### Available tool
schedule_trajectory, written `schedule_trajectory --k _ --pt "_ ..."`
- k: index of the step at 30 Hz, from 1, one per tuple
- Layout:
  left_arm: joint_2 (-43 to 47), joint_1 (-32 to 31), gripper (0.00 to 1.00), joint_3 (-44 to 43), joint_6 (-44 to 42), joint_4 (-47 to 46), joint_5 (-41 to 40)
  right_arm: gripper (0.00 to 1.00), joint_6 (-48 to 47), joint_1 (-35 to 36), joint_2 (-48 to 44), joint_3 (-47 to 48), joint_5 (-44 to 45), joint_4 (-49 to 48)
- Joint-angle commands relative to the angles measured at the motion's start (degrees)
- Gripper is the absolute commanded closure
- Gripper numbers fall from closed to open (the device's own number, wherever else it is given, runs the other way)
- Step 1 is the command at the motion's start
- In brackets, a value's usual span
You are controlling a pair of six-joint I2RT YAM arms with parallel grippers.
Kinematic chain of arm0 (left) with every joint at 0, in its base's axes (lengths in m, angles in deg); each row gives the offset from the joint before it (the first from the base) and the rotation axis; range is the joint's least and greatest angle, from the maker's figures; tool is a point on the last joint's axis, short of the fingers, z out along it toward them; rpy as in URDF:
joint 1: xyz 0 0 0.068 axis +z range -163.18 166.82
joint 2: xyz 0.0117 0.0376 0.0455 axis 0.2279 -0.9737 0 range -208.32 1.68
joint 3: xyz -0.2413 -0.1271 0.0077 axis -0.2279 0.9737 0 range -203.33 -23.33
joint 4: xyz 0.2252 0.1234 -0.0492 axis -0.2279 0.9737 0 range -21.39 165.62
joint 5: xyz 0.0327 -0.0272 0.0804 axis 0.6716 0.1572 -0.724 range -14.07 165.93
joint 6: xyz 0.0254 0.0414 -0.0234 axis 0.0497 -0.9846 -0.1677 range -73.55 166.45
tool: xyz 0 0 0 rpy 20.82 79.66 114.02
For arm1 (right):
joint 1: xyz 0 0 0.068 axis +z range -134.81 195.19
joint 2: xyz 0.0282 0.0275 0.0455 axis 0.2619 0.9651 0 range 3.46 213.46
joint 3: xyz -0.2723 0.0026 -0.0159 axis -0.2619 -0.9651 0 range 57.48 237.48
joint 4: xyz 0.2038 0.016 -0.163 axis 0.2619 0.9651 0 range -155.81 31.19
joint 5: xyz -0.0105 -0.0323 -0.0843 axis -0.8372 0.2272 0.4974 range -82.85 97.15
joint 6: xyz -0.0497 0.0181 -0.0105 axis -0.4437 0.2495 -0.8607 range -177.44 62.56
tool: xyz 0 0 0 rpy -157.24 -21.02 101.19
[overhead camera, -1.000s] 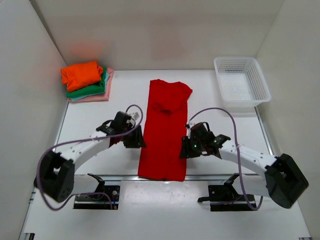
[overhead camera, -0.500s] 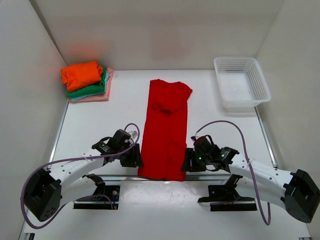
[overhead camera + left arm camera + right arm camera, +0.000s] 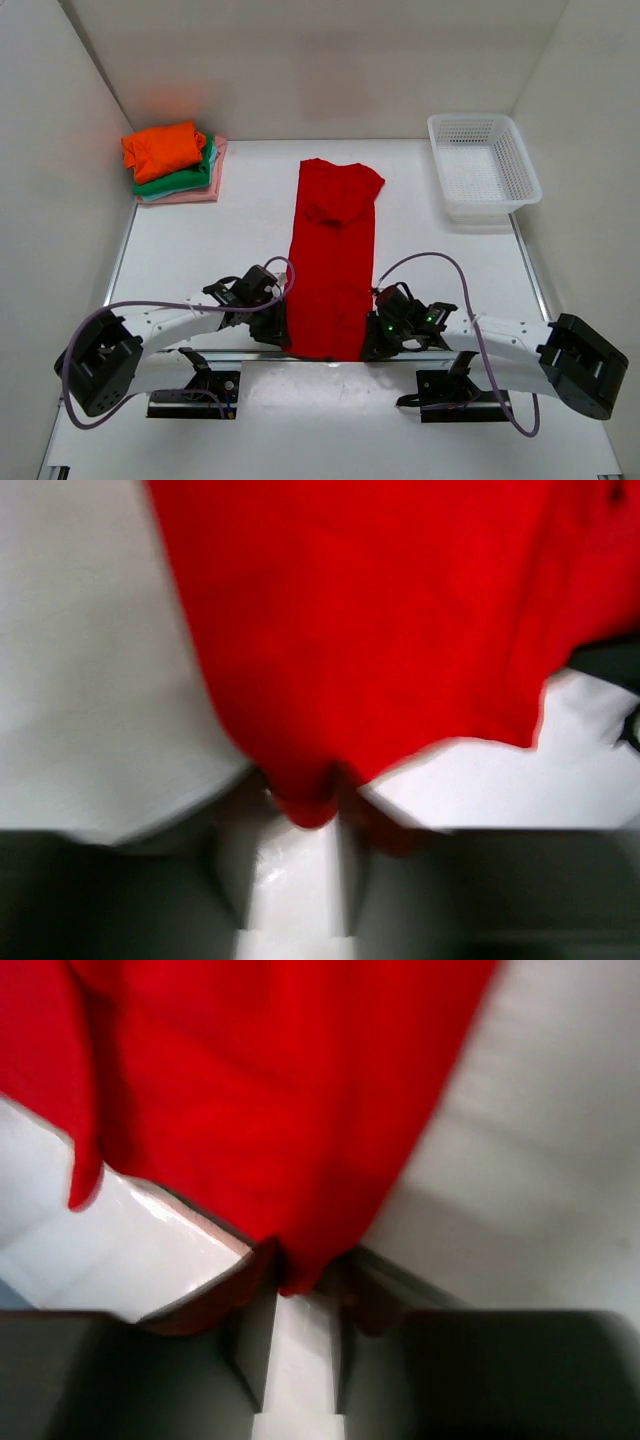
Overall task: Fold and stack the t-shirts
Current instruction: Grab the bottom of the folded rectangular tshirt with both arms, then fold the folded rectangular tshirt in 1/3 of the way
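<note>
The large red t-shirt (image 3: 332, 250) lies as a long narrow strip down the middle of the table, collar end at the back. My left gripper (image 3: 283, 335) is at its near left corner and my right gripper (image 3: 368, 345) is at its near right corner. In the left wrist view the red t-shirt (image 3: 380, 630) is pinched between the left gripper's (image 3: 305, 795) jaws. The right wrist view likewise shows a fold of red t-shirt (image 3: 270, 1100) caught in the right gripper (image 3: 300, 1270). Folded orange (image 3: 163, 148), green (image 3: 190, 180) and pale pink (image 3: 205, 194) t-shirts are stacked at the back left.
A white mesh basket (image 3: 483, 165) stands at the back right. White walls close in the table on the left, the right and the back. The arm bases and a metal rail (image 3: 230, 355) run along the near edge.
Both grippers have moved down along the red t-shirt's sides to its near corners and closed on the cloth. The near hem now looks narrower.
</note>
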Motion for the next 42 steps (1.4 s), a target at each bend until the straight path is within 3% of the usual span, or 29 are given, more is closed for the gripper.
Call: schedule_trajectory --k 1,2,4,7,10,16,25,39,40,41,42 --pt "-2.9 -0.1 0.74 0.4 -0.5 -1.1 -1.5 0.97 -1.7 -1.1 3.1 1.9 -2.8 -7.3" --pt "-3.3 0.3 0.92 -0.3 -0.2 -0.4 -0.9 1.0 -2.7 -1.7 3.7 2.7 -3.9 -7.1" --pt "-3.6 1.2 1.0 -3.3 0.3 3.2 -0.4 1.0 -4.0 -3.7 4.1 6.5 -6.2 -4.9" --pt "-5.7 4.3 1.0 -10.6 1.4 8.2 2.5 1.0 -7.6 -10.4 4.3 14.3 -9.9 2.0" --pt "-9.1 8.0 1.0 -24.0 1.7 14.7 2.8 1.0 -13.0 -20.7 6.7 23.4 -14.6 9.8" --pt "-20.3 14.9 1.0 -41.3 -1.3 21.2 1.4 1.0 -22.9 -30.8 17.1 39.5 -21.6 19.9" --pt "-36.7 19.3 1.0 -57.6 -3.1 22.9 0.1 1.0 -27.6 -35.8 29.4 48.5 -22.5 21.5" --pt "-51.3 22.2 1.0 -73.9 -3.6 23.3 0.7 1.0 -33.3 -41.3 42.0 57.4 -21.8 21.7" --pt "-52.7 22.6 0.97 -75.2 -3.9 22.9 1.5 1.0 -34.1 -41.5 43.7 58.9 -21.5 21.8" --pt "-54.3 22.7 0.84 -76.4 -3.8 22.7 1.7 1.0 -34.0 -42.0 44.5 59.5 -21.5 21.4" --pt "-54.9 22.9 0.8 -78.4 -4.2 22.0 2.7 0.99 -34.6 -42.6 45.9 60.9 -21.1 21.2"
